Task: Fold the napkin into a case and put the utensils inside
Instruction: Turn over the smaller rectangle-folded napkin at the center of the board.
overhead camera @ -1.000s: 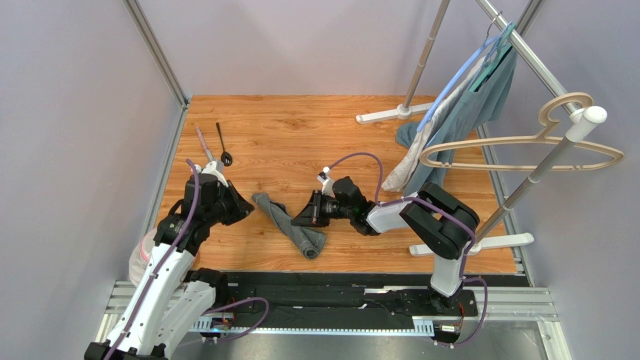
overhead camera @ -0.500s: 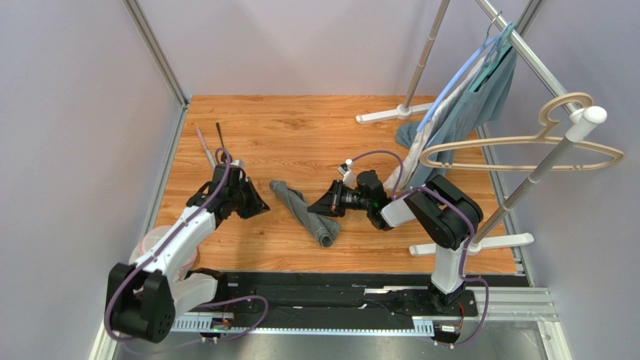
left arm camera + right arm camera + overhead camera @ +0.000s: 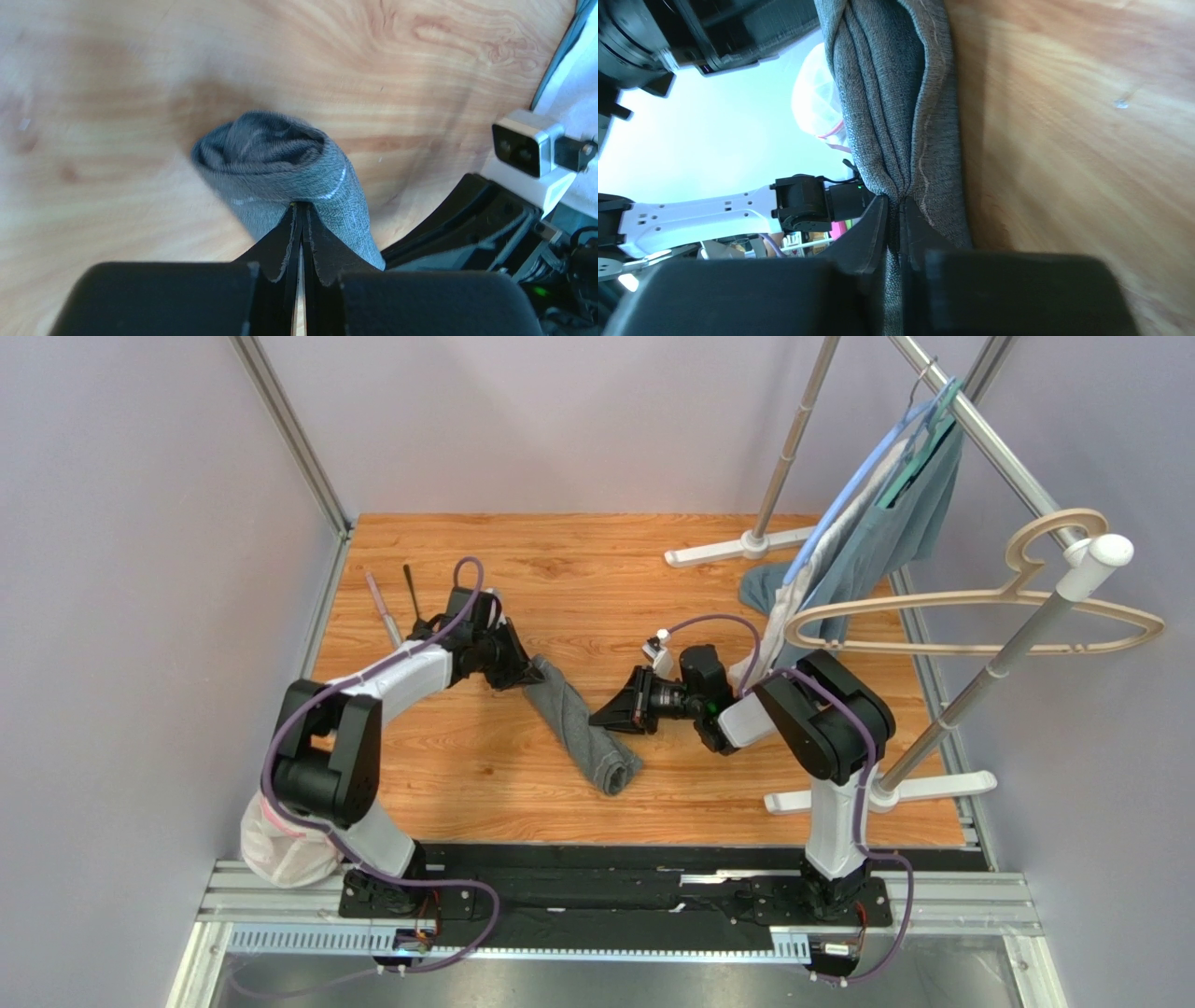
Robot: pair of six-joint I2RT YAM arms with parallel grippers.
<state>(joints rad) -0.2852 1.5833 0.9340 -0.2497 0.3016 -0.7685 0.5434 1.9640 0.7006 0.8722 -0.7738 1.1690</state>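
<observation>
**One napkin [image 3: 578, 732], one pincer clamped on it**

Nearest, along the front edge: one metal rail [image 3: 982, 903] carrying two arm bases. Beside the left base, one white bag [image 3: 274, 843], well back from the left pincer [image 3: 526, 672].

Next out: the single napkin, bunched into a long rumpled roll, not folded flat, lying slantwise on the worktop [image 3: 673, 798]. Left pincer closed tight at the roll's far end, fingers pressed together with no cloth between the tips. Right pincer [image 3: 603, 717] pressed together on cloth, pinching a ridge along the roll's side, nearer the front than the left pincer.

Farther, left of the left pincer and apart from it: two utensils, one pink-and-grey knife [image 3: 380, 608] and one black spoon [image 3: 413, 592], side by side, outside the napkin. Spoon's near end hidden behind the left arm.

Farthest, right of and beyond the right pincer: one white rack [image 3: 786, 448], one teal-grey garment [image 3: 898, 518], one beige hanger [image 3: 1148, 627].

Surface: orange-brown wood-grain boards. Room: plain pale lilac walls [image 3: 140, 546] on three sides, with metal corner posts [image 3: 288, 434].
</observation>
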